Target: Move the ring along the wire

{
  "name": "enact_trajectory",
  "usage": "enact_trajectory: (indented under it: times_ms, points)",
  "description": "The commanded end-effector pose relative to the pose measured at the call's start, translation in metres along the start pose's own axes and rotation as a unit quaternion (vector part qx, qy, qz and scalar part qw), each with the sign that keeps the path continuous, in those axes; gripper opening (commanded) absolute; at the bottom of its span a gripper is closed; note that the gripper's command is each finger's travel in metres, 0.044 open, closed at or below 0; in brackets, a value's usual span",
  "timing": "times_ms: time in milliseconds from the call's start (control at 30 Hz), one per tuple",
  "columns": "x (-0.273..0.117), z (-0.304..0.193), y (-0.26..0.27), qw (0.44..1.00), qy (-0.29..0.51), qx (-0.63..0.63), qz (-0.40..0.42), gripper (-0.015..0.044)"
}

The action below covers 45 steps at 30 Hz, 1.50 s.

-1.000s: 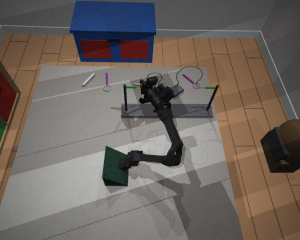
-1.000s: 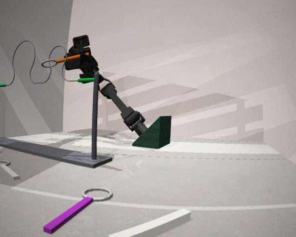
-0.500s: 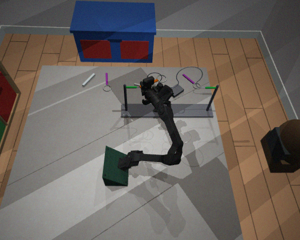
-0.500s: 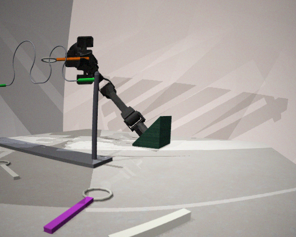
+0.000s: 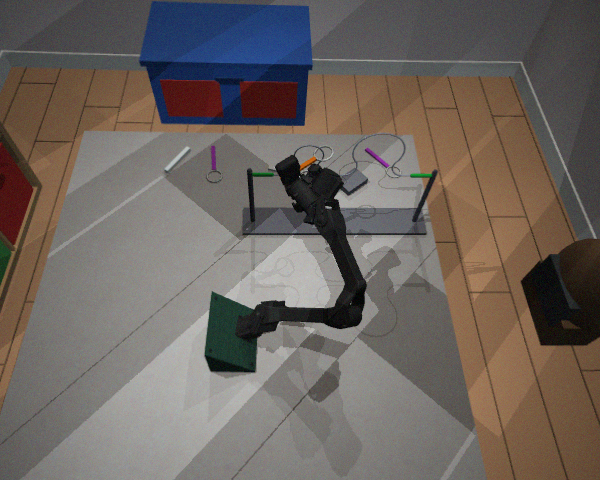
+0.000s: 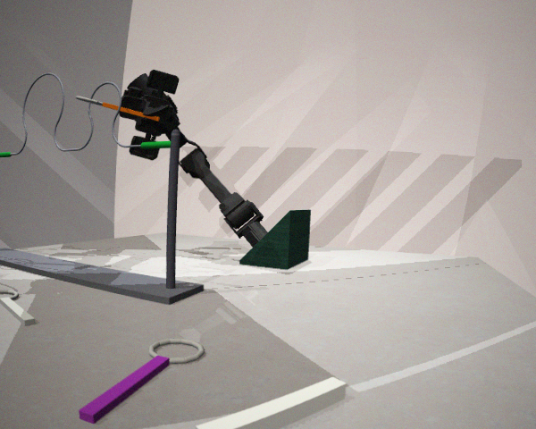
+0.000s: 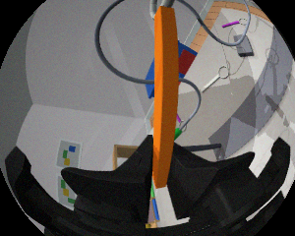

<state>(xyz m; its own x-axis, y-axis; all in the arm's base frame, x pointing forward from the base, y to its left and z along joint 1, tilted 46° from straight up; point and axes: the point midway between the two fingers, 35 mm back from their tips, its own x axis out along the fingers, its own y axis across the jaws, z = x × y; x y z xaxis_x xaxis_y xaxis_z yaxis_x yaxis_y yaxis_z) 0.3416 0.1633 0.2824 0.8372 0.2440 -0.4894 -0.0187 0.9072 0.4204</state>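
End effector (image 5: 306,171) (image 6: 137,112) (image 7: 154,140) closed on the orange handle (image 5: 308,163) (image 6: 113,107) (image 7: 165,93), which runs lengthwise between its fingers and projects forward from them. Ring (image 5: 323,153) (image 6: 85,98) at the handle's far end, beyond the fingertips and well above the base plate (image 5: 385,219) (image 6: 97,278), near the bends of the grey wire (image 5: 404,149) (image 6: 62,94) (image 7: 97,41); in the exterior view it appears nearly edge-on, so threading and any wire contact cannot be determined.

Arm raised, bent, fingers closed
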Motion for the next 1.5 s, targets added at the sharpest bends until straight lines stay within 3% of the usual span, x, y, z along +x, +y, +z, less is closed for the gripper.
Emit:
enact_trajectory:
  times_ms: [0, 733, 1467]
  points:
    - [0.001, 0.0, -0.006, 0.999, -0.004, -0.045, -0.025, -0.015]
    - [0.0, 0.009, -0.037, 0.956, -0.031, -0.256, -0.143, -0.015]
    - [-0.009, 0.03, -0.061, 0.85, -0.057, -0.457, -0.255, -0.015]
